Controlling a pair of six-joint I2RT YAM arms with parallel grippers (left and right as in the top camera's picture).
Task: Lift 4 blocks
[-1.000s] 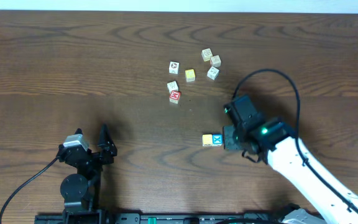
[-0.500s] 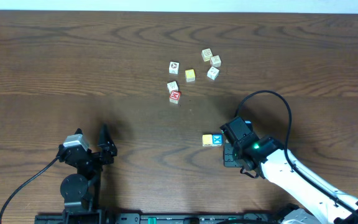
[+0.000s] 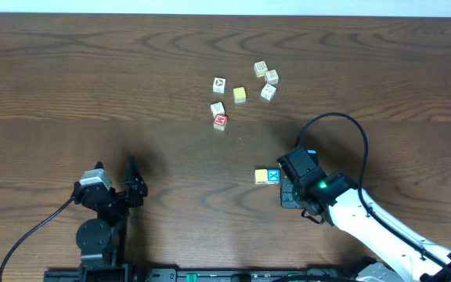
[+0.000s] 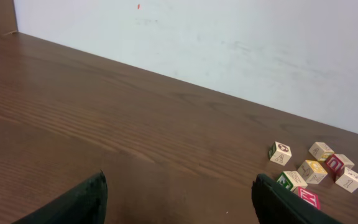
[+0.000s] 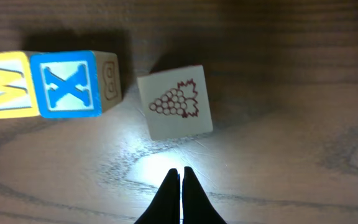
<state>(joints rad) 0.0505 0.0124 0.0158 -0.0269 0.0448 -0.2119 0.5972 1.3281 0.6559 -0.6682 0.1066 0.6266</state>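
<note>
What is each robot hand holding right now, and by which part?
Nothing. The left hand is open and empty; the right hand has its fingers shut together on nothing, just short of the grape block.

The white right arm (image 3: 382, 229) carries a black hand (image 5: 180, 177) and looping black cable (image 3: 335, 116).

Even, sharp overhead view, right-wrist lamp glare on table (image 5: 143, 169), darkened corners

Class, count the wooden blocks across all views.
10: a cluster of seven far-centre; yellow block touching blue X block; grape block before the right gripper. Others may be hidden.
</note>
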